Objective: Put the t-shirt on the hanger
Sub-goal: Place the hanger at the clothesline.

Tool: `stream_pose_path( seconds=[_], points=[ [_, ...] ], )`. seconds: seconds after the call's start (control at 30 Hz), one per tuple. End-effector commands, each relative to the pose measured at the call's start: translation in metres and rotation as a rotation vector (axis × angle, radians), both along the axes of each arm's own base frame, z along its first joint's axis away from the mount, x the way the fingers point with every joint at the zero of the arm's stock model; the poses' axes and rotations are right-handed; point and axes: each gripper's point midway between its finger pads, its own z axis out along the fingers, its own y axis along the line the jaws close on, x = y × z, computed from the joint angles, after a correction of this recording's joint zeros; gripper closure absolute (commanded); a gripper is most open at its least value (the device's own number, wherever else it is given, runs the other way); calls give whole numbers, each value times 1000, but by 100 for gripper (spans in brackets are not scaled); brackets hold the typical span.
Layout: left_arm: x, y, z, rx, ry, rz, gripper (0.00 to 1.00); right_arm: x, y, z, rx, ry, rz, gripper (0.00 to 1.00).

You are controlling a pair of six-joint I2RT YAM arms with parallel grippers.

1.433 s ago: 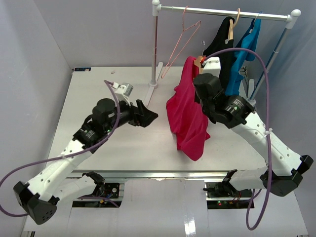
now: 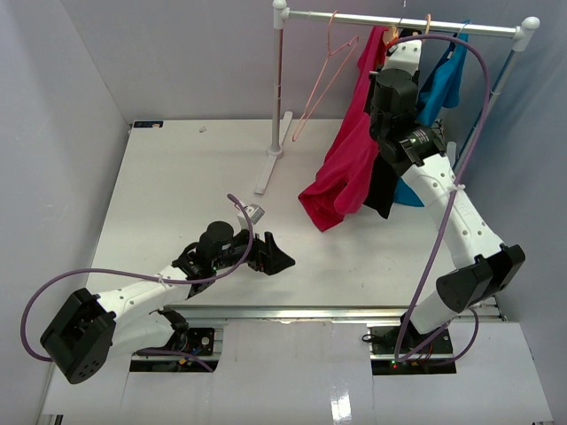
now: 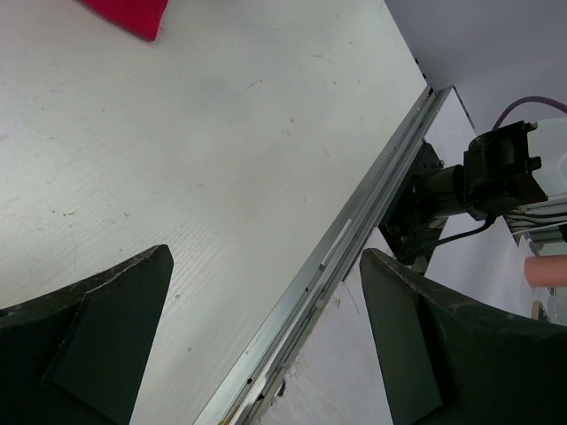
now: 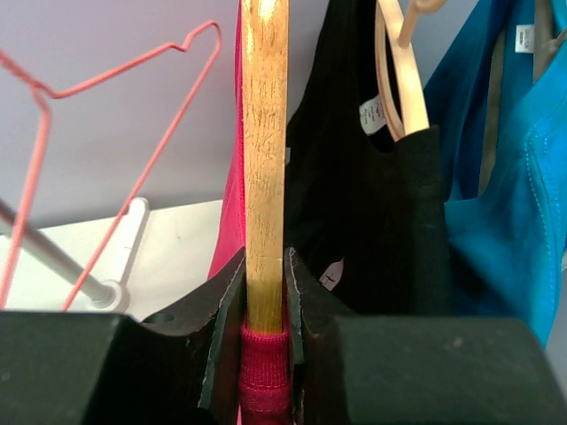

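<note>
The magenta-red t-shirt [image 2: 350,159] hangs from high by the rack rail down above the table, its lower hem loose. My right gripper [image 2: 390,44] is raised to the rail. In the right wrist view it [image 4: 264,266] is shut on the tan wooden hanger [image 4: 264,133], with the t-shirt's ribbed collar [image 4: 264,372] between the jaws just below the wood. The hanger's hook is not clear in any view. My left gripper [image 2: 283,259] is open and empty, low over the table near its front edge. The left wrist view shows its fingers [image 3: 106,328] wide apart and a corner of the t-shirt [image 3: 124,13].
A clothes rack's rail [image 2: 354,18] stands on a post [image 2: 277,88] at the back. On it hang a thin pink hanger [image 2: 323,80], a black garment [image 4: 354,177] on its own wooden hanger, and a blue shirt [image 2: 443,80]. The table's metal front edge [image 3: 345,248] lies under my left gripper.
My right arm has lifted the hanger and t-shirt from over the table up to the rail. My left arm has drawn back and down to the front edge.
</note>
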Motion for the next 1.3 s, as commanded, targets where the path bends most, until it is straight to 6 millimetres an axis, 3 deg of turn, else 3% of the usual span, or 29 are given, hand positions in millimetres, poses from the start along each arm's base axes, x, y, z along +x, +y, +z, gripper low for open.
stream_pose_path(
  seconds=[0.0, 0.17, 0.3, 0.43, 0.73, 0.8, 0.87, 1.1, 1.17, 1.27],
  points=[
    [2, -5, 13, -14, -34, -14, 2, 13, -10, 37, 95, -146, -39, 92],
    [0, -6, 14, -16, -37, -21, 2, 48, 6, 20, 17, -114, 12, 92],
    [0, -6, 14, -13, -41, -20, 2, 60, 13, 12, -10, -99, 22, 92],
    [0, -6, 11, -5, -34, -21, 2, 58, 11, -5, -19, -64, 17, 92],
    [-1, -6, 12, -4, -39, -21, 2, 45, 8, 2, 2, -77, 29, 92],
    [0, -6, 12, -4, -41, -22, 2, 44, 13, 1, 1, -74, 69, 84],
    [0, -6, 14, -5, -48, -26, 2, 40, 18, 3, -1, -74, 105, 54],
    [1, -4, 15, -9, -88, -16, 2, 16, 26, 27, 20, -71, 210, 10],
    [0, -4, 15, -11, -92, -18, 2, 3, 26, 27, 20, -38, 240, 4],
    [-1, -5, 15, -15, -96, -31, 2, -23, 18, 32, 35, -37, 261, 5]
  ],
)
